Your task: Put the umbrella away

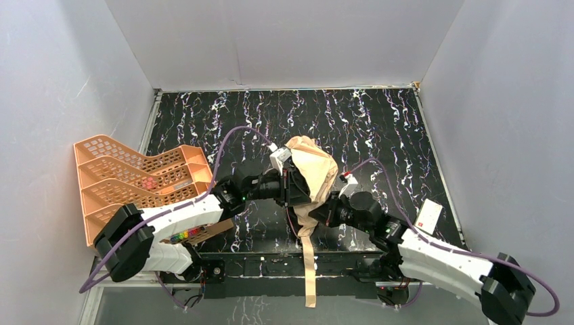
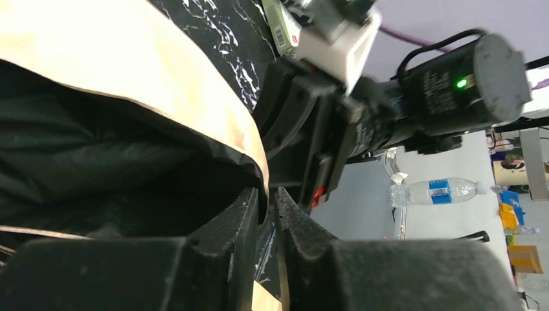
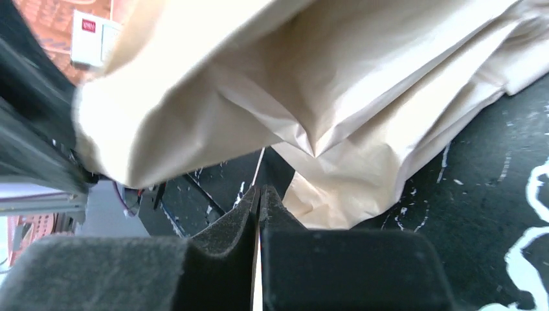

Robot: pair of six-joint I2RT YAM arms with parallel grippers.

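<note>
Umbrella (image 1: 313, 172) sits on the table (image 1: 379, 135), collapsed but loose, strap (image 1: 310, 271) dangling: wrapping and stowing remain. Left gripper (image 2: 267, 201), jaws narrow, pinches its canopy edge. Right gripper (image 3: 259, 194) is almost closed on a tan sliver of it.

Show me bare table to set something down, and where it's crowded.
Bare: the far strip of table between the umbrella and the back wall, and the right side beyond the white card. Crowded: the centre, where the left arm and right arm meet the umbrella, and the left by the orange rack.
</note>
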